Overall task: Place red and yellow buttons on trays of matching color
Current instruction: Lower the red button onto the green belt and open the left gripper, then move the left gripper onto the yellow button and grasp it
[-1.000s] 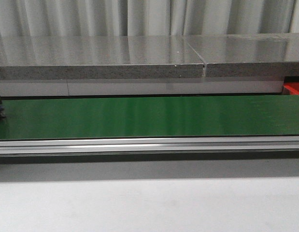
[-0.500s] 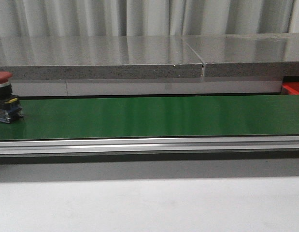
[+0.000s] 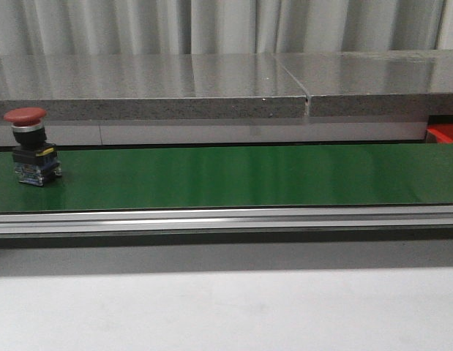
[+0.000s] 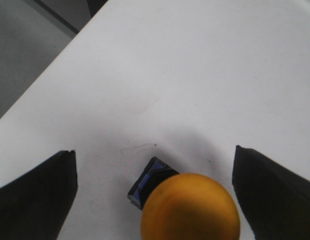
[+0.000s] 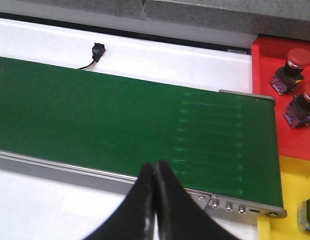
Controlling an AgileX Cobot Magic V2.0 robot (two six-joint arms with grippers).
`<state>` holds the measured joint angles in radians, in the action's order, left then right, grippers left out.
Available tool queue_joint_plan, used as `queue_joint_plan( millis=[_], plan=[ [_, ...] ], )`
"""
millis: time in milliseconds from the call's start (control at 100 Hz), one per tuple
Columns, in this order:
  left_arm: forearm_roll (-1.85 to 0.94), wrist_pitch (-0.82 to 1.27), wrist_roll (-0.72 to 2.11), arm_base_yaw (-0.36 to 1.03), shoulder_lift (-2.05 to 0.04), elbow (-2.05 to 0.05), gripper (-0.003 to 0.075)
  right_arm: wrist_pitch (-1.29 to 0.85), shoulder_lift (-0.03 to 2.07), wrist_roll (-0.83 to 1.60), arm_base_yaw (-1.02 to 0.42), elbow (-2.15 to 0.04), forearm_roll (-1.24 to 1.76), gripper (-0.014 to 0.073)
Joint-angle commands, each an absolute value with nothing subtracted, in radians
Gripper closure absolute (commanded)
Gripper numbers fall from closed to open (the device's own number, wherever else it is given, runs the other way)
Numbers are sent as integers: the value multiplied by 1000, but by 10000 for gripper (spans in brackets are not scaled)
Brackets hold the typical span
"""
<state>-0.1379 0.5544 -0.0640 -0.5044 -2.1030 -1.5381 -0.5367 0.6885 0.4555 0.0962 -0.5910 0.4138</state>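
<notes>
Your green conveyor belt [image 3: 241,175] carries something new: a red button [image 3: 32,146] now stands upright near its left end, where a second ago only a sliver showed at the frame edge and half a second ago it was just entering. It is travelling rightward along the belt, so I judge it will soon need picking and moving to the red tray [image 5: 285,95], which sits past the belt's right end and already holds two red buttons [image 5: 295,60]. Just beside it, nearer the robot, you can see the yellow tray [image 5: 290,200] with a dark object at its edge, too cropped to name.

Your right gripper [image 5: 153,200] hangs over the near edge of the belt with its fingers pressed together and nothing between them; it would have to spread before any grasp.

Your left gripper [image 4: 152,195] is spread wide over the white table [image 4: 195,75], its fingers either side of a yellow button [image 4: 190,210] without touching it. That one is not yet on its tray.
</notes>
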Motion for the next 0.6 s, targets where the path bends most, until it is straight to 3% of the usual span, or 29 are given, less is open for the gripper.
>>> queue_joint_plan(
  millis=[0, 60, 230, 320, 590],
  plan=[
    [-141, 519, -62, -504, -2053, -1571, 152, -482, 685, 462, 94, -618, 423, 661],
    [-141, 519, -62, -504, -2054, -1571, 227, -482, 685, 462, 94, -618, 423, 661],
    [-141, 522, -62, -504, -2049, -1571, 582, -482, 685, 462, 94, -618, 423, 661],
    [-141, 537, -62, -504, -2035, -1571, 732, -482, 685, 462, 94, -618, 423, 661],
    [-181, 598, -62, -494, -1938, -1571, 739, -482, 685, 462, 94, -618, 423, 661]
  ],
)
